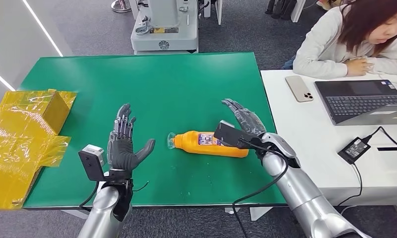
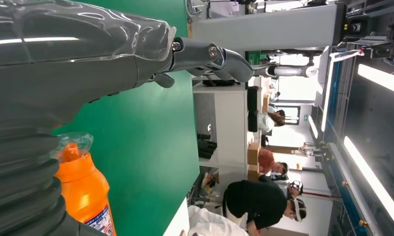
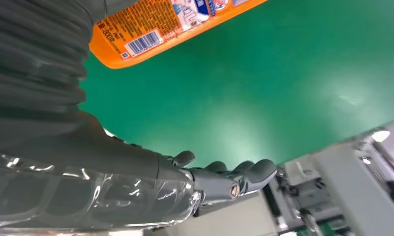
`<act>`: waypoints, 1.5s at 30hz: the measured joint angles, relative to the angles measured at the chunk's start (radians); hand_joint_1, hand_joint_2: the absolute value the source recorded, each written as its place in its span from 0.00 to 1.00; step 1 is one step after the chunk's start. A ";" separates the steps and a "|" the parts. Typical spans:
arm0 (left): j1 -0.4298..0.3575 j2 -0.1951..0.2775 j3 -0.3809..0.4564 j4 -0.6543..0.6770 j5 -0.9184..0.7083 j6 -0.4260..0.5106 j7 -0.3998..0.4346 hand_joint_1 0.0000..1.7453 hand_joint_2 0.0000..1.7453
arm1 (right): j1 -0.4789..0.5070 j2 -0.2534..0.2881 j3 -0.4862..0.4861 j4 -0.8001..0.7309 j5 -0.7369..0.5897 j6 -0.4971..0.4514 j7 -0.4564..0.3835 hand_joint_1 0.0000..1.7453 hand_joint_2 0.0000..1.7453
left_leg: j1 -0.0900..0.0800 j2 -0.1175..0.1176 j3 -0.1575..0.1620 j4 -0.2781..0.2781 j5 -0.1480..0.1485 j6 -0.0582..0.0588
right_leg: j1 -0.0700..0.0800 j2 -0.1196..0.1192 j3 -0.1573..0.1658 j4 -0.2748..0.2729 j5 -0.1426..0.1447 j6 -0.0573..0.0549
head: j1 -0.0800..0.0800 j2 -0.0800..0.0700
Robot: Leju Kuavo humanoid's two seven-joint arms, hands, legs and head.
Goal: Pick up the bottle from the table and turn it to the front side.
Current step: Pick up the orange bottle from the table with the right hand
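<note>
An orange bottle (image 1: 208,144) lies on its side on the green table (image 1: 151,84), its plastic-wrapped cap pointing toward my left hand. Its label with a barcode (image 3: 143,43) shows in the right wrist view; the cap end (image 2: 73,150) shows in the left wrist view. My left hand (image 1: 124,144) hovers open just left of the cap, fingers spread, a small gap between thumb and bottle. My right hand (image 1: 243,119) is open at the bottle's base end, fingers stretched past it over the table, holding nothing.
Crumpled yellow packaging (image 1: 23,139) covers the table's left edge. A white desk (image 1: 305,139) on the right carries a phone (image 1: 299,88), a laptop (image 1: 360,99) and a power adapter (image 1: 353,149). A person (image 1: 355,39) sits behind it. A machine base (image 1: 164,34) stands beyond the table.
</note>
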 joint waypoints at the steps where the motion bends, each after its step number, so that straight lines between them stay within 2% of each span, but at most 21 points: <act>1: -0.009 0.000 -0.004 0.011 0.002 -0.001 0.000 0.00 1.00 | -0.010 -0.004 0.016 0.015 -0.004 0.011 0.008 0.00 1.00 | 0.000 0.000 0.000 0.000 0.000 0.000 | 0.000 0.000 0.000 0.000 0.000 0.000 | 0.000 0.000; 10: -0.082 -0.004 -0.033 0.140 0.004 0.009 -0.021 0.00 1.00 | -0.067 -0.034 0.163 0.092 -0.048 0.102 0.012 0.00 1.00 | 0.000 0.000 -0.001 0.000 -0.001 0.000 | 0.000 0.000 -0.001 0.000 0.000 0.000 | 0.000 0.000; 21: -0.088 -0.001 -0.035 0.192 -0.001 0.045 -0.016 0.00 1.00 | -0.166 -0.025 0.310 0.159 -0.084 0.186 0.025 0.00 1.00 | 0.000 0.000 -0.002 0.000 -0.001 0.000 | 0.000 0.000 -0.001 0.000 0.000 0.000 | 0.000 0.000; 28: -0.077 0.010 -0.029 0.205 -0.017 0.063 -0.023 0.00 1.00 | -0.201 -0.014 0.406 0.186 -0.058 0.179 0.055 0.00 1.00 | 0.000 -0.001 -0.002 0.000 -0.001 0.000 | 0.000 -0.001 -0.001 0.000 0.000 0.000 | 0.000 0.000; 35: -0.034 0.017 0.004 0.206 -0.034 0.068 -0.023 0.00 1.00 | -0.220 -0.022 0.508 0.189 0.066 0.131 0.169 0.00 1.00 | 0.000 0.000 -0.002 0.000 -0.001 0.000 | 0.000 -0.001 -0.001 -0.001 0.000 0.000 | 0.000 0.000; 45: -0.009 0.020 0.033 0.206 -0.042 0.072 -0.031 0.00 1.00 | -0.204 -0.056 0.564 0.179 0.073 0.104 0.191 0.00 1.00 | 0.000 0.000 -0.002 0.000 -0.001 0.000 | 0.000 -0.001 -0.001 -0.001 0.000 0.000 | 0.000 0.000</act>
